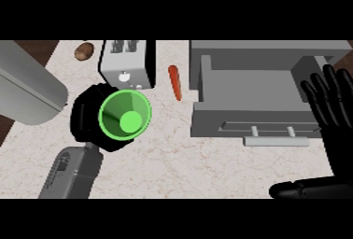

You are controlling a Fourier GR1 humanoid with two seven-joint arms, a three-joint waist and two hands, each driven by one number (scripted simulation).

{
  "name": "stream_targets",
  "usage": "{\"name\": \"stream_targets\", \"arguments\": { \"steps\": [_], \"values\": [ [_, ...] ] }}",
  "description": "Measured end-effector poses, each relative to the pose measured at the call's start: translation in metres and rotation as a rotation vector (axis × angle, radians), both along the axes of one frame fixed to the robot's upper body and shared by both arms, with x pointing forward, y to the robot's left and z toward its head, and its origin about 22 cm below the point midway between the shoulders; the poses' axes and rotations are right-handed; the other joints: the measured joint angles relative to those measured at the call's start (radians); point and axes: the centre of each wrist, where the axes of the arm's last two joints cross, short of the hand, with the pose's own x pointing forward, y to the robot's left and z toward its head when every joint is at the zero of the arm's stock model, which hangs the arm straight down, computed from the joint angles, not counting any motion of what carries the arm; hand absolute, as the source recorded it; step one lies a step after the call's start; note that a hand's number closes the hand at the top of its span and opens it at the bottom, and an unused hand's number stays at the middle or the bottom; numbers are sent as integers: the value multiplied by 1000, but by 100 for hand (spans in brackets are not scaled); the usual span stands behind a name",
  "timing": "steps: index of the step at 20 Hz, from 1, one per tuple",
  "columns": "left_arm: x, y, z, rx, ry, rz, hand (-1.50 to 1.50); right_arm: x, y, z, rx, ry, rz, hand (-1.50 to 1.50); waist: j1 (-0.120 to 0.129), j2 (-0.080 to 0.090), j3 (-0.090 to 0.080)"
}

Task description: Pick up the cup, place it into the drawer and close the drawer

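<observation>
A green cup [124, 115] faces its open mouth up at me, left of centre. My left hand [85, 116] is curled round it from behind and below, black fingers showing around the rim. The grey drawer [248, 88] stands pulled open at the right, its handle [276, 140] toward me and its inside bare. My right hand [335, 109] is at the drawer's right edge, fingers straight and pointing up, holding nothing.
A silver toaster [126, 63] stands just behind the cup. An orange carrot [175, 82] lies between toaster and drawer. A brown potato-like object [84, 51] sits at the back left. A large grey rounded object [27, 88] fills the left edge.
</observation>
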Motion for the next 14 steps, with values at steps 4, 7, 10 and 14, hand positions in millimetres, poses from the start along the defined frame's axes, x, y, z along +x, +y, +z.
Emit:
{"name": "stream_targets", "arguments": {
  "steps": [4, 7, 10, 14],
  "values": [
    [7, -25, 40, 1, -17, -9, 150, 3, 1, 2, -1, -6, -9, -150, -5, 2, 0],
    [19, -38, 67, 18, -28, -23, 150, 8, 1, 1, -5, -10, -11, -150, -9, 4, 0],
    [27, -51, 91, 32, -35, -26, 150, 2, -2, 1, -2, -15, -7, -150, -12, 4, -1],
    [42, -68, 118, 58, -43, -21, 150, 7, -2, -2, -7, -11, -7, -150, -14, 5, -1]
  ]
}}
